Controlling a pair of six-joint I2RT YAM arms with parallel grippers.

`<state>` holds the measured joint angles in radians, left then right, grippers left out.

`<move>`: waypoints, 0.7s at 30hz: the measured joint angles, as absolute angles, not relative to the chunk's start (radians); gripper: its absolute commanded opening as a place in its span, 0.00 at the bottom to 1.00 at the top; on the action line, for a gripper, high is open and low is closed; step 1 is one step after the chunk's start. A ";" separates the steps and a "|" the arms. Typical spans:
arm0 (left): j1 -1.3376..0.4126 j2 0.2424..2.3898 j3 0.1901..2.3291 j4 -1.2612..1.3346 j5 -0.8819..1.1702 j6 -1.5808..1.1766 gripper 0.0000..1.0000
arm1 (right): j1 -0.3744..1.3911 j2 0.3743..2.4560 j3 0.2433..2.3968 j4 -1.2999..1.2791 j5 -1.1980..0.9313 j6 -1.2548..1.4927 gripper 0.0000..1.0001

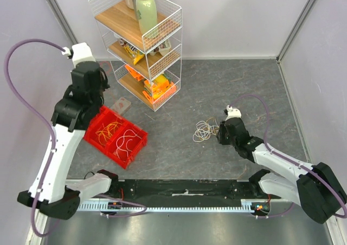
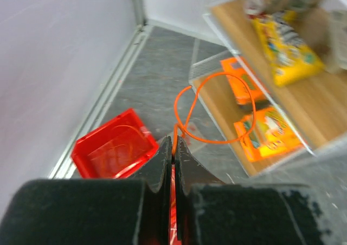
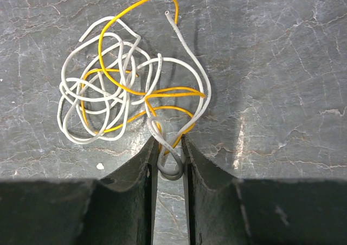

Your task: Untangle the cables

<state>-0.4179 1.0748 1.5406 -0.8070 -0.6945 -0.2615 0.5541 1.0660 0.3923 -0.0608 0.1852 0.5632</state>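
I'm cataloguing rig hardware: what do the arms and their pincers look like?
The left arm and right arm have white links, black joints and a purple cable each; the left pincer and right pincer have black tapered fingers.

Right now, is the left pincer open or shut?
Shut on an orange cable. In its wrist view the left pincer is closed tight, the cable pinched in it and looping out ahead.

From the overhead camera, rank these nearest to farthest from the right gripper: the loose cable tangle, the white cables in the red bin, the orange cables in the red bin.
From the right gripper:
1. Loose cable tangle, directly against it, on its left.
2. White cables, in the red bin's right compartment, farther left.
3. Orange cables, in the bin's middle compartment, farthest left.
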 measured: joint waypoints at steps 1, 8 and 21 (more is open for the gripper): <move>-0.358 1.094 1.542 -0.803 -0.680 -0.261 0.02 | 0.554 1.066 0.392 -0.060 0.183 0.562 0.29; -0.086 1.214 1.726 -0.782 -0.619 -0.265 0.02 | 0.554 1.037 0.374 -0.059 0.163 0.553 0.29; 0.158 1.249 1.599 -0.728 -0.619 -0.389 0.02 | 0.554 1.021 0.365 -0.055 0.147 0.545 0.29</move>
<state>0.1577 1.2488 1.5986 -0.7277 -0.6186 -0.3889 0.5541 1.0214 0.3653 -0.0547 0.1467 0.5453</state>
